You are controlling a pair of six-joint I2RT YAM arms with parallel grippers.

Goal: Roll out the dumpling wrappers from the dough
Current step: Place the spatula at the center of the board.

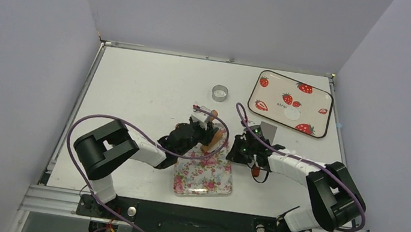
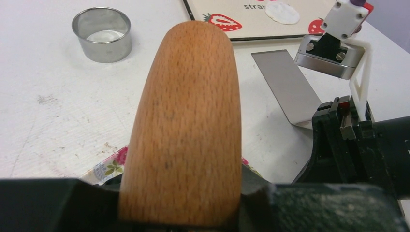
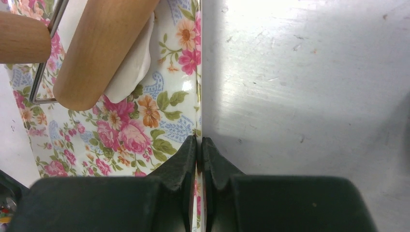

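White table (image 1: 153,84), pale walls (image 1: 20,35) — dough (image 3: 133,65) on tray (image 3: 159,113).

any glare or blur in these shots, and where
Right wrist: only a soft sheen on the table beside the tray. Left wrist: the roller is sharp but blocks much of the frame. Top external: even light, soft shadows, no glare.

Bare wooden roller (image 2: 181,125): fine speckled grain, matt; ring (image 2: 102,34): brushed silver metal; spatula blade (image 2: 288,87): smooth, reflective metal; floral tray (image 3: 159,121): glossy, glazed-looking; dough (image 3: 138,58): smooth, matt white; table (image 2: 48,96): white, scuffed.
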